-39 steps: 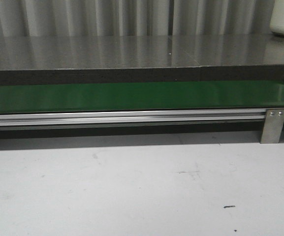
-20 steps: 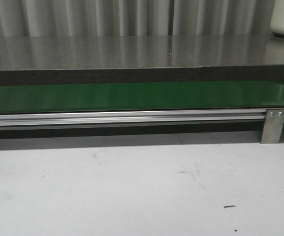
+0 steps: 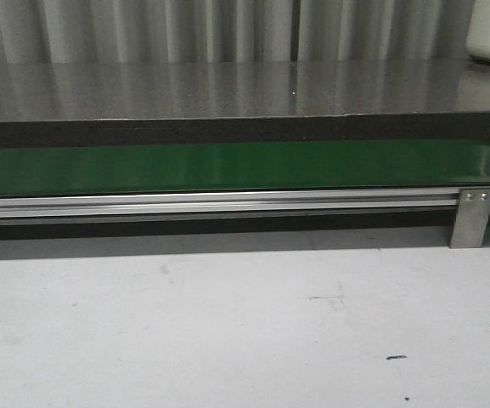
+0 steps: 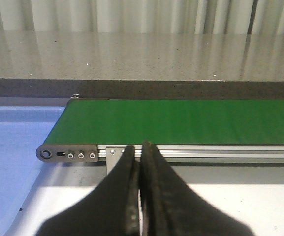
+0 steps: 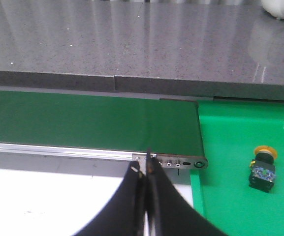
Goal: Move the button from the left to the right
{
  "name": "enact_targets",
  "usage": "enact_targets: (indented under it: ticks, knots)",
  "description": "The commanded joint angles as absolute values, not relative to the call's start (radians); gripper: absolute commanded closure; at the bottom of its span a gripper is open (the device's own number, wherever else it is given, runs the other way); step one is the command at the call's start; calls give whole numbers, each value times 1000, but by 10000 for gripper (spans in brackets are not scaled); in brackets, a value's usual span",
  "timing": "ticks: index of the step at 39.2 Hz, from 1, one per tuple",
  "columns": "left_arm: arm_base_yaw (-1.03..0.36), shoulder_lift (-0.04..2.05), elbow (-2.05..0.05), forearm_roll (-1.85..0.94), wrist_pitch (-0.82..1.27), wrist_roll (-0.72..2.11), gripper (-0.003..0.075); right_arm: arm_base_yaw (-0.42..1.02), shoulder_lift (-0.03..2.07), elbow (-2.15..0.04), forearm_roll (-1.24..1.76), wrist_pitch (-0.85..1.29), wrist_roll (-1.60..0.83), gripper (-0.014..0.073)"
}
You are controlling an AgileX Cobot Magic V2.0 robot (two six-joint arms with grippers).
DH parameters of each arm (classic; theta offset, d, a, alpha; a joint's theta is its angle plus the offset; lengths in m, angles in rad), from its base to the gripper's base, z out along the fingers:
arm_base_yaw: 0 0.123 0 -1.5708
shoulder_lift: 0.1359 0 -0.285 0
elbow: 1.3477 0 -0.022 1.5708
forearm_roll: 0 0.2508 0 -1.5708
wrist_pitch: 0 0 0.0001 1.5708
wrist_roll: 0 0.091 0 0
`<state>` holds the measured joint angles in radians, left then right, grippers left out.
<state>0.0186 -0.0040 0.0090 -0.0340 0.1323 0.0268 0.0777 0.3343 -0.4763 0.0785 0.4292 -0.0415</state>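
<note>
Nothing has changed in the front view since the earlier frames: the green conveyor belt (image 3: 228,167), its aluminium rail (image 3: 211,204) and the white surface (image 3: 228,323) look the same. The left fingers (image 4: 141,167) are pressed together with nothing between them, pointing at the belt's left end beside a blue tray (image 4: 14,147). The right fingers (image 5: 145,182) are likewise closed and empty, and the button (image 5: 263,168) lies on its side in the green tray (image 5: 230,132), well off to their right, past the belt's end roller (image 5: 199,164).
</note>
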Motion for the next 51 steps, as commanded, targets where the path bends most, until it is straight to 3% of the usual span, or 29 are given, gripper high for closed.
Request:
enact_targets:
  ticks: [1, 35, 51]
  knots:
    - [12, -24, 36, -34, 41, 15, 741, 78, 340, -506, 70, 353, -52, 662]
    - [12, -24, 36, -34, 41, 15, 741, 90, 336, -497, 70, 344, -52, 662]
    - [12, -22, 36, -34, 41, 15, 741, 105, 196, -122, 71, 57, -52, 662]
